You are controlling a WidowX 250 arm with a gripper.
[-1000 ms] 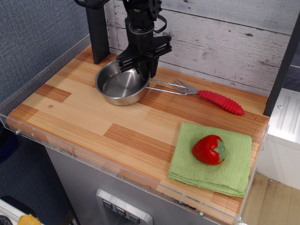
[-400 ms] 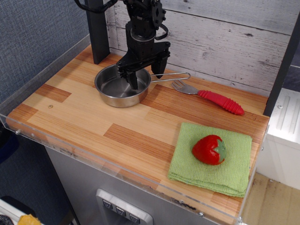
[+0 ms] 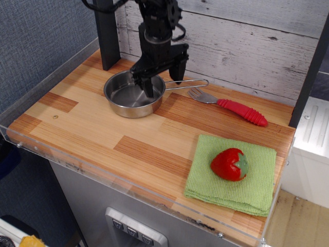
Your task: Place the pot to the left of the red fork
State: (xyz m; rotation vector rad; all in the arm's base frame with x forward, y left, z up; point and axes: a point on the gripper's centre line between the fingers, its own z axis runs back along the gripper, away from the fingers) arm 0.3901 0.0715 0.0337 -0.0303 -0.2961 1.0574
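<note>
The pot (image 3: 128, 98), a small shiny steel pan, sits on the wooden table at the back left, its wire-loop handle (image 3: 187, 84) pointing right. The red fork (image 3: 231, 107) lies just right of it, tines toward the pot, red ribbed handle toward the right. My black gripper (image 3: 162, 82) hangs open just above the pot's right rim, one finger over the bowl, the other behind the handle's base. It holds nothing.
A red strawberry (image 3: 229, 164) rests on a green cloth (image 3: 231, 175) at the front right. A black post (image 3: 107, 33) stands at the back left by the plank wall. A clear plastic lip (image 3: 128, 181) runs along the table's front edge.
The gripper has let go of the pot's rim and opened. The pot stayed about where it was, its handle swung away from the fork's tines.
</note>
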